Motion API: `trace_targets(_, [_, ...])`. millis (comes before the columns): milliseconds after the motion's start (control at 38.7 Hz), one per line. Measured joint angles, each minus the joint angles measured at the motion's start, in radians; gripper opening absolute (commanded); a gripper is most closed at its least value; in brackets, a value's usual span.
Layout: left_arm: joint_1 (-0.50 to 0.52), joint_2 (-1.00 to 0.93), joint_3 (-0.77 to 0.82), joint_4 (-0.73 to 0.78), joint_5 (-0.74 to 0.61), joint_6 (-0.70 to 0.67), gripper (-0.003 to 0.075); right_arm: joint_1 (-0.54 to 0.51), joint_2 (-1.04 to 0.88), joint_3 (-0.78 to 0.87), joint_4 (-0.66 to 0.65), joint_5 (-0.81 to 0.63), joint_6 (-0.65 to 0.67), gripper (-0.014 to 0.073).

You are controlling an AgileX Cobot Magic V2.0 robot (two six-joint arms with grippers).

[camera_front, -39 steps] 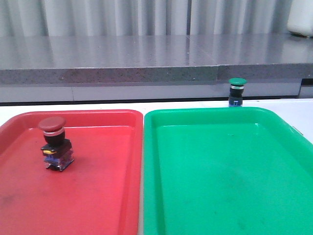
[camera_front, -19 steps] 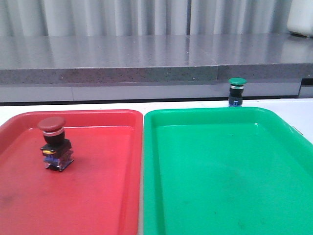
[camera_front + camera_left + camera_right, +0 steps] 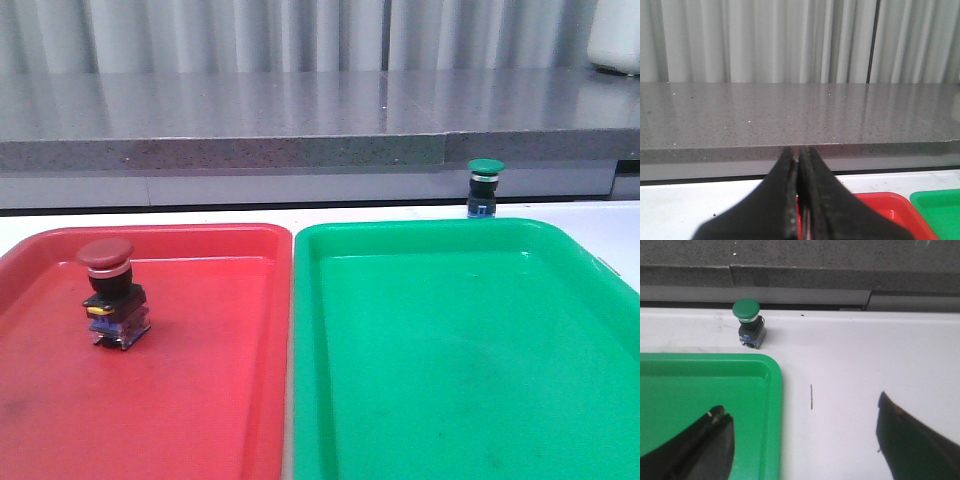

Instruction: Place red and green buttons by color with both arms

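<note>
The red button [image 3: 112, 290], dark red cap on a black, clear-based block, stands upright in the red tray [image 3: 200, 400] at its left side. The green button [image 3: 485, 187] stands on the white table just behind the green tray [image 3: 450, 400]; it also shows in the right wrist view [image 3: 749, 322], beyond that tray's corner [image 3: 740, 390]. My right gripper [image 3: 800, 412] is open and empty, well short of the green button. My left gripper [image 3: 799, 155] is shut and empty, with the red tray's corner [image 3: 890, 205] below it. Neither gripper shows in the front view.
A grey stone ledge [image 3: 300, 130] runs along the back of the white table [image 3: 150, 215], with pale curtains behind. A white container [image 3: 615, 40] sits at the ledge's far right. The two trays lie side by side, almost touching.
</note>
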Motion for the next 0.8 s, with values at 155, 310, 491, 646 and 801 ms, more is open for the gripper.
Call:
trace_targets(155, [0.0,0.0,0.0,0.0,0.0,0.0,-0.002,0.013,0.192,-0.13,0.055,-0.009,0.0,0.0601])
trace_targets(310, [0.0,0.0,0.0,0.0,0.0,0.0,-0.002,0.082,0.361,-0.269,0.069,-0.005,0.0,0.0601])
trace_targets(491, [0.0,0.0,0.0,0.0,0.0,0.0,-0.002,0.133,0.561,-0.46,0.078,0.075,0.007,0.0601])
trace_targets(646, [0.0,0.0,0.0,0.0,0.0,0.0,-0.002,0.136,0.729,-0.618,0.078,0.142,0.016,0.0601])
trace_targets(801, [0.0,0.0,0.0,0.0,0.0,0.0,-0.002,0.136,0.863,-0.756,0.078,0.173,0.03,0.0601])
